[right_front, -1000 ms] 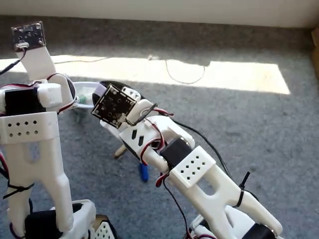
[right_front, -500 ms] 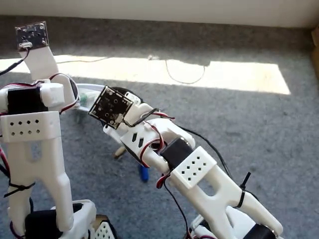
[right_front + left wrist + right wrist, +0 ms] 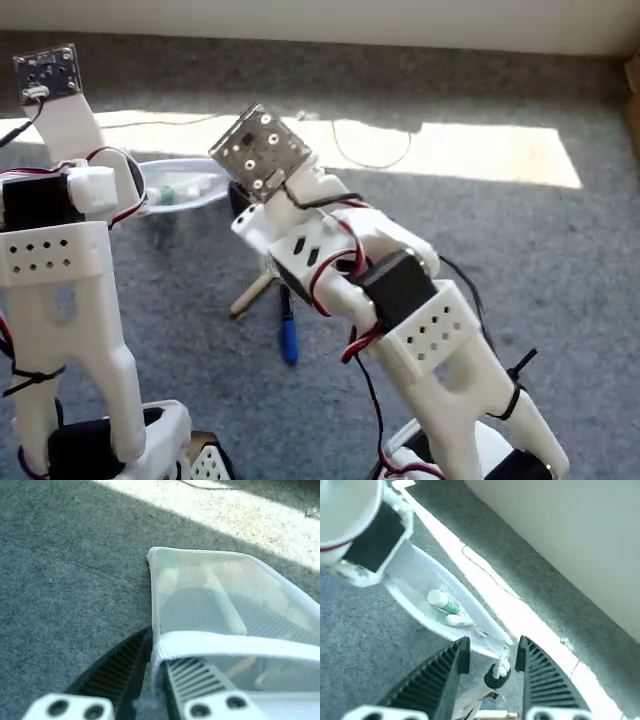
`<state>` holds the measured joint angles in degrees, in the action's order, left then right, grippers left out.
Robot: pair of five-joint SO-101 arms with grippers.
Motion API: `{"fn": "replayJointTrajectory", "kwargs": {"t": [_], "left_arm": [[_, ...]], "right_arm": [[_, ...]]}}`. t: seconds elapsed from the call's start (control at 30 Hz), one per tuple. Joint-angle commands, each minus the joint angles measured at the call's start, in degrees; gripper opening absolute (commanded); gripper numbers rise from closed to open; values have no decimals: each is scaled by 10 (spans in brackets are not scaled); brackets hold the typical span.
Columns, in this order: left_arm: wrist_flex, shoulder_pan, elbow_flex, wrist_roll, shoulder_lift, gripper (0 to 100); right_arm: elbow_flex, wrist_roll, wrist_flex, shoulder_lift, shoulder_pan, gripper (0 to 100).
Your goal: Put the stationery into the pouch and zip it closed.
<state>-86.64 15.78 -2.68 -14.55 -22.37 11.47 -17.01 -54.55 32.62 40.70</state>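
Note:
My left gripper (image 3: 156,666) is shut on the rim of a translucent white mesh pouch (image 3: 215,600), holding it off the grey carpet. In the right wrist view the pouch (image 3: 415,580) hangs open, with a green-and-white tube (image 3: 445,602) lying inside. My right gripper (image 3: 492,647) is open at the pouch's far end, and the corded zip pull (image 3: 497,672) sits between its fingers without being pinched. In the high view the pouch (image 3: 185,190) spans between the two arms. A blue pen (image 3: 288,338) and a wooden pencil (image 3: 250,297) lie on the carpet below the right arm.
Grey carpet (image 3: 520,260) covers the floor, with a bright sunlit strip (image 3: 470,155) and a thin cable (image 3: 365,160) at the back. A pale wall (image 3: 580,540) runs behind. Open carpet lies to the right.
The right arm has risen and swung toward the back, its wrist now higher and farther from the pouch's end. This uncovered the pencil and pen. The left arm barely shifted.

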Motion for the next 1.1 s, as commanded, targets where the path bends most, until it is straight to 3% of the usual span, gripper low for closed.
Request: {"fn": "replayJointTrajectory", "kwargs": {"t": [0.0,0.43,0.77,1.07], "left_arm": [[11,17,21,-1,-5,7],[12,80,22,-1,-8,7],[8,135,22,-1,-9,7],[8,138,22,-1,-9,7]], "right_arm": [[-81,47,-59,6,-31,152],[-66,166,-180,0,-59,152],[4,247,-88,-164,-58,152],[4,247,-16,-311,-58,152]]}}
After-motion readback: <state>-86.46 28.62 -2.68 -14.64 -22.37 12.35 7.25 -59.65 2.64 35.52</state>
